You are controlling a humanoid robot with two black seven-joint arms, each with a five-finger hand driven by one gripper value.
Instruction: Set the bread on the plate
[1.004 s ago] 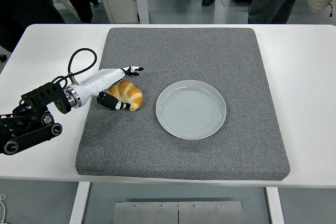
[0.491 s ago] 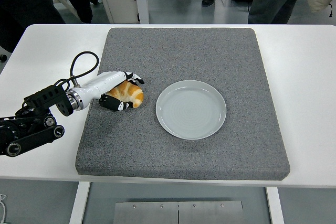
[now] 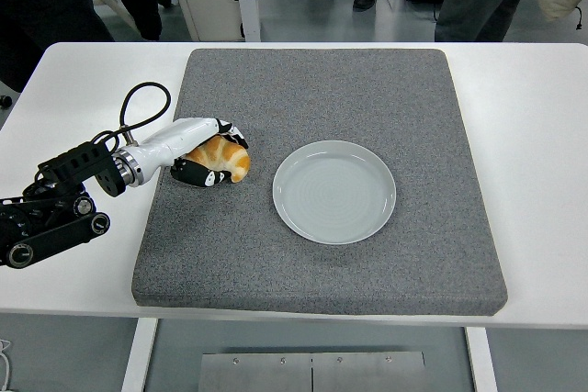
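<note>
A golden-brown croissant, the bread (image 3: 225,159), lies on the left part of the grey mat (image 3: 322,89). My left hand (image 3: 213,153) comes in from the left edge and is curled around the bread, fingers over its top and thumb under its near side. The bread looks lifted slightly off the mat. An empty pale grey plate (image 3: 334,191) sits on the mat to the right of the bread, a short gap away. The right arm is out of view.
The grey mat lies on a white table (image 3: 542,135). A black cable (image 3: 138,107) loops above my left forearm. Several people's legs and shoes show beyond the table's far edge.
The left hand's fingers have closed over the bread. Hand and bread have shifted slightly up and away from the near edge.
</note>
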